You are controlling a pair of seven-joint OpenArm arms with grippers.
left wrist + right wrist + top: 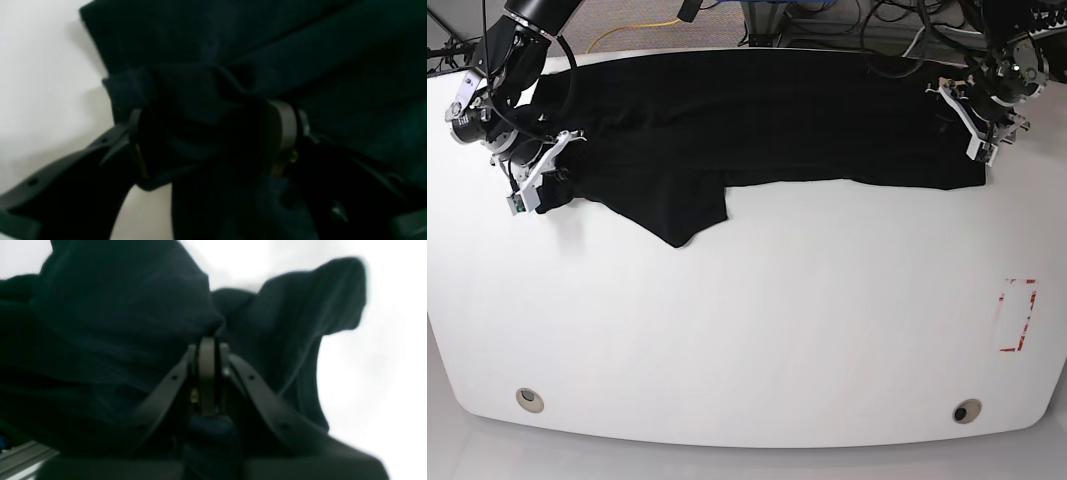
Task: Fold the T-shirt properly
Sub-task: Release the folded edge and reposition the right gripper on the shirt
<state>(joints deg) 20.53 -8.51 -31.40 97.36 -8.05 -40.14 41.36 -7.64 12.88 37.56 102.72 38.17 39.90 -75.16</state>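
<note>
The black T-shirt [777,120] lies stretched sideways across the far part of the white table [757,330], with a pointed flap [689,215] reaching toward the front. My right gripper [539,190] is at the shirt's left end in the base view. In the right wrist view, its jaws [207,340] are closed together on a fold of the black cloth [100,323]. My left gripper [979,150] is at the shirt's right end. In the left wrist view, its fingers are apart over the cloth [233,40], not gripping it.
A red-outlined rectangle [1017,315] is marked on the table at the right. Two round holes [527,399] [967,411] sit near the front edge. Cables [897,30] lie behind the table's far edge.
</note>
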